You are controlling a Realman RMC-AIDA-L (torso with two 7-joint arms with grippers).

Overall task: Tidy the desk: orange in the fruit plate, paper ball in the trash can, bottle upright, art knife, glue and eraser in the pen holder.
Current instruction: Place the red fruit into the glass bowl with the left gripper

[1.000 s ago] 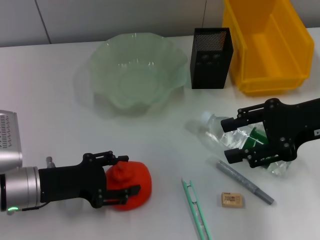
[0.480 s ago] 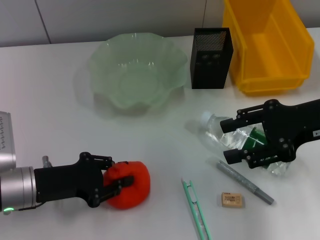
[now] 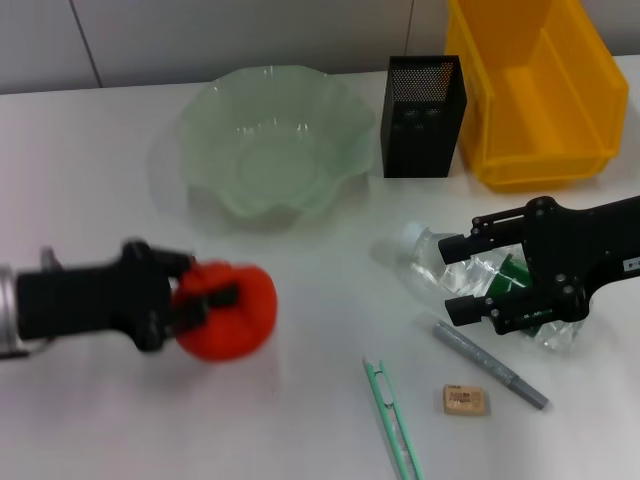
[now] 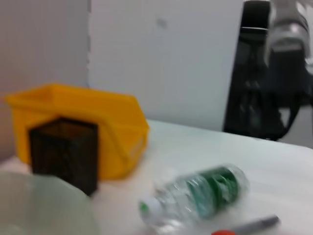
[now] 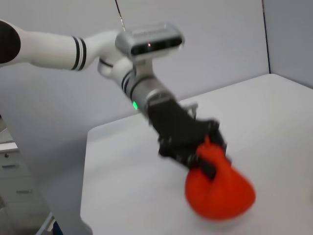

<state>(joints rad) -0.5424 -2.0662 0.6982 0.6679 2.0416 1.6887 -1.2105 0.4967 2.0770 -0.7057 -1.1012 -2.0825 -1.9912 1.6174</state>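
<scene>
Head view: left claw (image 3: 205, 305) is clamped on the orange (image 3: 230, 312), fingers closed against its near side; fruit plate (image 3: 272, 140) lies beyond and to its right. Right claw (image 3: 460, 278) hangs wide open well above the lying bottle (image 3: 450, 268), not gripping it. Eraser (image 3: 464, 400) lies on the tabletop (image 3: 120, 170) just nearer than that claw.

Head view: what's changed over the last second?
The left claw closed on the orange and has carried it away from the near edge, toward the fruit plate; the right wrist view shows it gripped by its knob. The right claw stays open above the lying bottle. The eraser, pen holder and trash can stayed put.
</scene>
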